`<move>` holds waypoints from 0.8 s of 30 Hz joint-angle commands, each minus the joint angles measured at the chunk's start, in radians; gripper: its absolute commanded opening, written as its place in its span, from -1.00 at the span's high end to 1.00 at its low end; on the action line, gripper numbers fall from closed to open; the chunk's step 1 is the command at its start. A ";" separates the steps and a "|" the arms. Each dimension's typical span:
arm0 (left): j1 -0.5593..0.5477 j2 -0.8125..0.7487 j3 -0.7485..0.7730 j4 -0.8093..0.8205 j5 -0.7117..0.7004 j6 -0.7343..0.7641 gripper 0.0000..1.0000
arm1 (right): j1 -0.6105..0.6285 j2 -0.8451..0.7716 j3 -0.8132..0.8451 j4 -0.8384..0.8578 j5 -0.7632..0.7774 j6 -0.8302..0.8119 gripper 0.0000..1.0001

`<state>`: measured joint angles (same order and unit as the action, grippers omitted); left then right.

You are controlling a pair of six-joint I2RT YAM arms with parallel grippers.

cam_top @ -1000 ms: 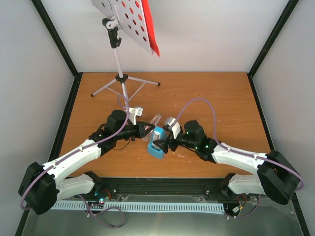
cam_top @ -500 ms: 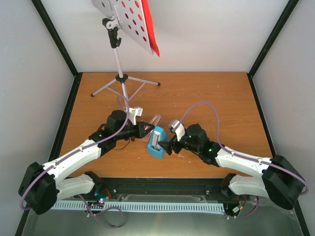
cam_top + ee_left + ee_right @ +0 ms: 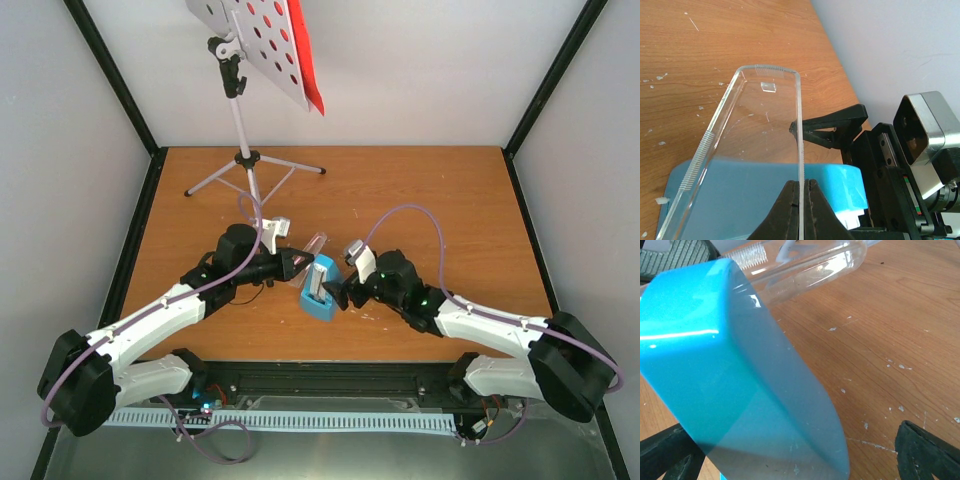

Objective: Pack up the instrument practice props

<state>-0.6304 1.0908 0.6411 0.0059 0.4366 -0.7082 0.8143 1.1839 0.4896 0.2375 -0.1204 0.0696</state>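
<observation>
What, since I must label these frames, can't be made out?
- Top view: music stand cut off by the upper edge; red sheet mostly hidden behind it.
- Right wrist view: metronome fills the frame, hiding whether the right claw touches it.
- Left wrist view: clear cover cut off by the bottom edge, beside the left claw.

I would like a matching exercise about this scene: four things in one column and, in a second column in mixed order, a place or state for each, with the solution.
Things
1. music stand
2. red sheet
3. left gripper
4. right gripper

Places or states
a. open, jaws on either side of the blue metronome
b. standing at the far left of the table
c. shut on the clear cover
d. up on the stand, showing through its holes

Pairs: 1-b, 2-d, 3-c, 4-a
</observation>
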 commanded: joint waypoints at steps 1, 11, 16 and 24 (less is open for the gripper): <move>-0.005 -0.015 0.001 0.021 0.018 0.008 0.99 | 0.005 0.019 0.046 0.009 0.043 0.013 -0.99; -0.005 -0.014 -0.009 0.036 0.028 0.002 0.99 | 0.006 0.056 0.082 0.004 0.054 0.015 -0.99; -0.005 -0.029 -0.008 0.022 -0.004 0.001 0.99 | 0.005 0.048 0.081 0.000 0.054 0.018 -0.99; -0.004 -0.132 0.007 -0.066 -0.182 0.006 0.99 | 0.004 -0.089 0.033 -0.073 0.046 0.022 -1.00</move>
<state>-0.6304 1.0245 0.6308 -0.0219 0.3614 -0.7078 0.8143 1.1835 0.5423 0.1970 -0.0860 0.0765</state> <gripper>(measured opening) 0.032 0.999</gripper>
